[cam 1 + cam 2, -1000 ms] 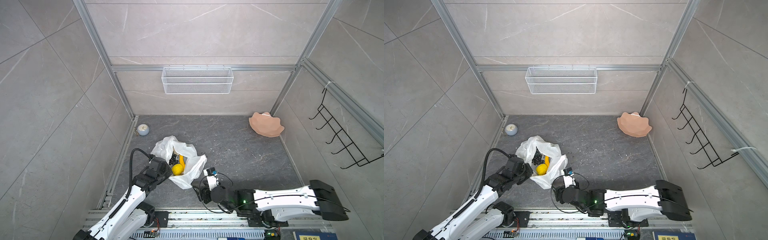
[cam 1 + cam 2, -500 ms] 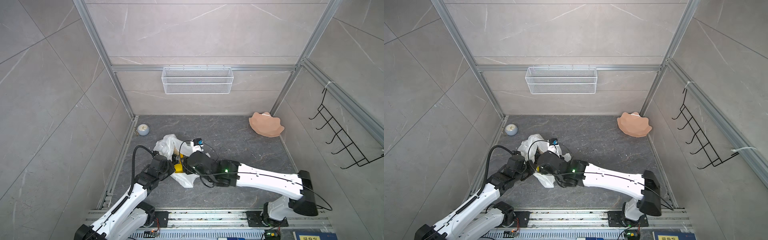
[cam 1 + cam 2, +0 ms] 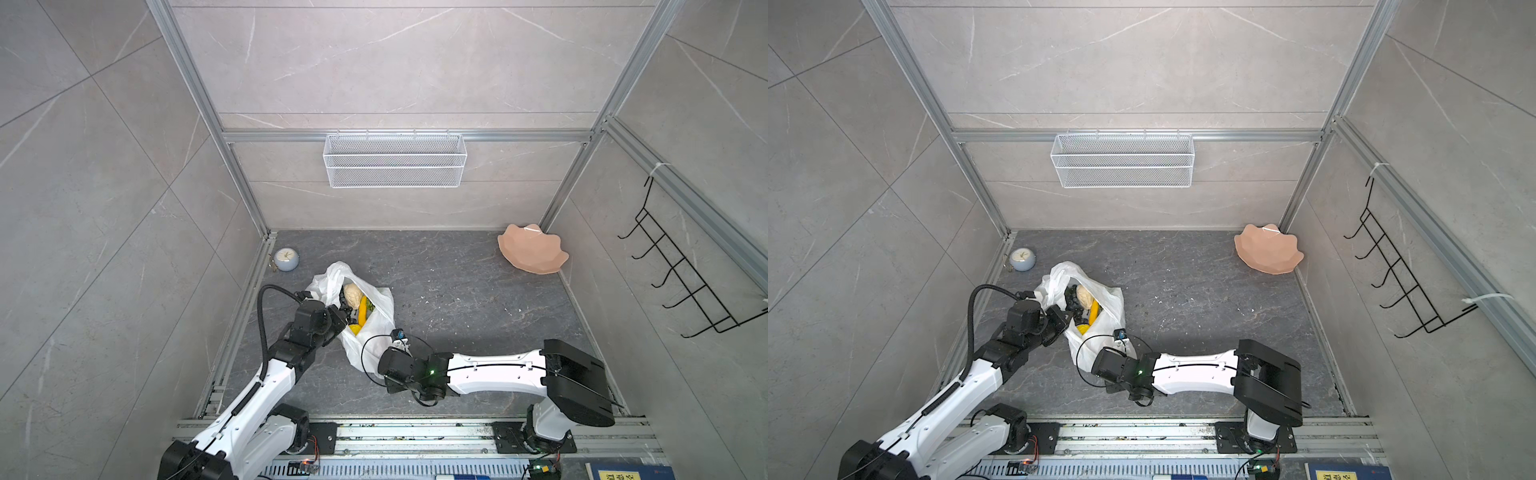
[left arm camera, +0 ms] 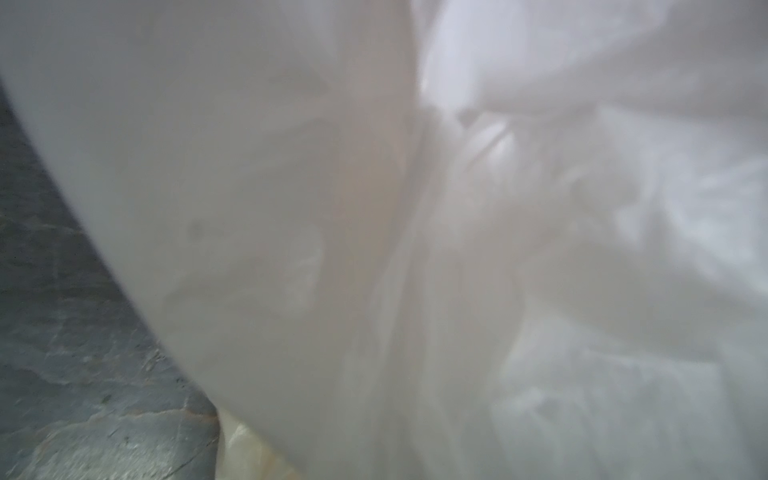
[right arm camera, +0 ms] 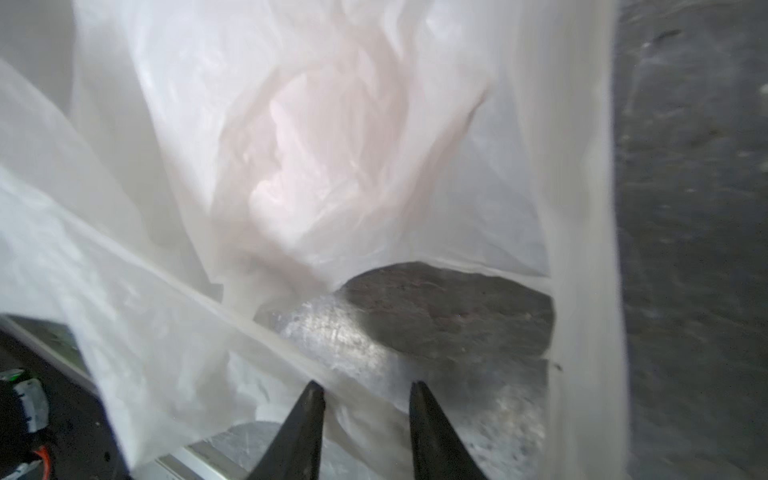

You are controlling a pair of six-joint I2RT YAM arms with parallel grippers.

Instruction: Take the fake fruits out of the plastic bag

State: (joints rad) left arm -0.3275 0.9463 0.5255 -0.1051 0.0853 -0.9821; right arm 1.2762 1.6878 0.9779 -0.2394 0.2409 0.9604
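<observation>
The white plastic bag (image 3: 380, 305) (image 3: 1111, 309) lies on the dark floor with its mouth open. In it show fake fruits: a cream pear (image 3: 352, 294) (image 3: 1084, 297), a yellow banana (image 3: 363, 309), a bumpy yellow one (image 3: 355, 329) and dark grapes (image 3: 1073, 305). My left gripper (image 3: 338, 314) (image 3: 1064, 319) is at the bag's left rim, shut on the plastic, and white film (image 4: 415, 208) fills the left wrist view. My right gripper (image 5: 365, 395) (image 3: 384, 368) is at the bag's near end, jaws apart, with a fold of bag film (image 5: 332, 145) between the fingertips (image 5: 312, 401).
A pink scalloped plate (image 3: 532, 253) leans in the far right corner. A white wire basket (image 3: 395, 160) hangs on the back wall and a black hook rack (image 3: 681, 282) on the right wall. A small round clock (image 3: 286, 259) sits far left.
The right arm, stretched over the bag half a second ago, has drawn back to the bag's near end with narrower jaws. The pear now shows in the mouth. The left gripper kept its hold.
</observation>
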